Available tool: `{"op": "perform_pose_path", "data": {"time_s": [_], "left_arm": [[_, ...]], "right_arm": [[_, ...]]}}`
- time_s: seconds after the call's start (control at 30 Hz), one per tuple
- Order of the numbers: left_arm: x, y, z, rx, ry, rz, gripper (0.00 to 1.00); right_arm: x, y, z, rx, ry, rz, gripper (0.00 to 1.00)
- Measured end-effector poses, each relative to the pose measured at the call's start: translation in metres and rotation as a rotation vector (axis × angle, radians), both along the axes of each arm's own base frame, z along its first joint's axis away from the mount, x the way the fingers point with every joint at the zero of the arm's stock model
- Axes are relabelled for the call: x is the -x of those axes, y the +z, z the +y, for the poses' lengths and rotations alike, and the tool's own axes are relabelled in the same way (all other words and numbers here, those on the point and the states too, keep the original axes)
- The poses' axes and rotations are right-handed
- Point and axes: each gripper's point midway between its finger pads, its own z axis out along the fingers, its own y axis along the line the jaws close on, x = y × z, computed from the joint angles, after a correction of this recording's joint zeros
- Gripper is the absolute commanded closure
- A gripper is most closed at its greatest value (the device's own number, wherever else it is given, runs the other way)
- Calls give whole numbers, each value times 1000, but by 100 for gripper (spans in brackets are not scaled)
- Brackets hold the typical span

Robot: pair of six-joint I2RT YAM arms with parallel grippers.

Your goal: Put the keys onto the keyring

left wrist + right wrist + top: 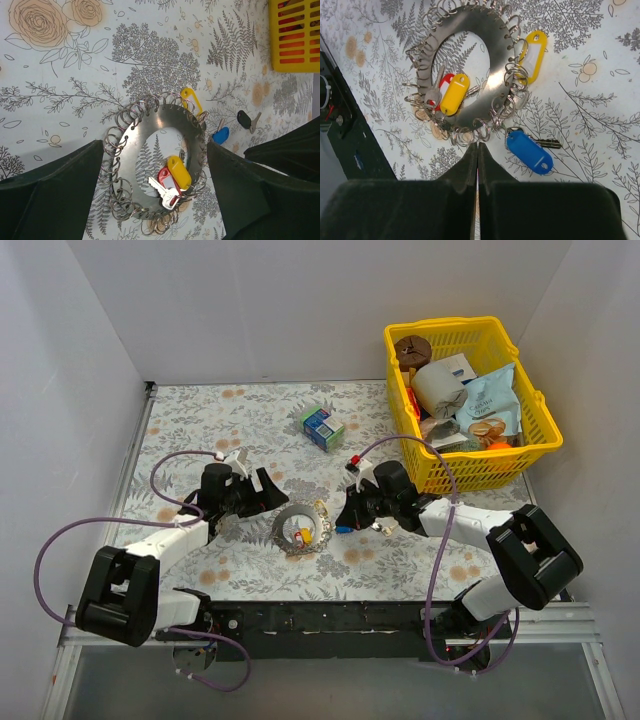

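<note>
- Keyring point(300, 530) lay flat on the bench point(200, 420), about mid-width and close to the near edge, between the two arms. It was a grey band with many small wire loops around the rim.
- Left gripper point(154, 150) was spread wide and held nothing. In its wrist view one finger stood at each side of the keyring, with the band in the gap between them. I could not tell whether either finger touched the loops.
- Right gripper point(477, 147) had its fingers pressed together and nothing visible between them. The tips sat just short of the keyring's rim loops; contact with them could not be made out.
- Blue key point(529, 152) lay on the bench just outside the keyring, close beside the right gripper's tips.
- One yellow key point(455, 94) and the red key point(443, 82) lay together across the band and the edge of the hole.
- A second yellow key point(535, 55) lay at the outer rim among the loops; whether it was hooked on could not be told.
- Dark key point(244, 119) lay on the bench beyond the blue one, apart from the keyring.
- Yellow basket point(450, 332) sat at the far right corner.
- Blue-green carton point(322, 427) sat toward the far edge, mid-width.
</note>
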Motion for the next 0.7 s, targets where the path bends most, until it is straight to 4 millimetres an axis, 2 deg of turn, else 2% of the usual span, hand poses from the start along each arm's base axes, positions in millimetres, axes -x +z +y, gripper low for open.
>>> {"op": "perform_pose_path", "data": {"time_s": [0.23,0.5,0.7], "left_arm": [[-3,-2,0,6,-1,1,16],[-2,-26,-2,0,-8,76,18],[-1,-30,-6,12,-26,84,19]], "right_arm": [[4,-10,-6,41,-3,25,99],[10,-30,-8,92,4,70,99],[3,-27,-2,76,-15,74,99]]}}
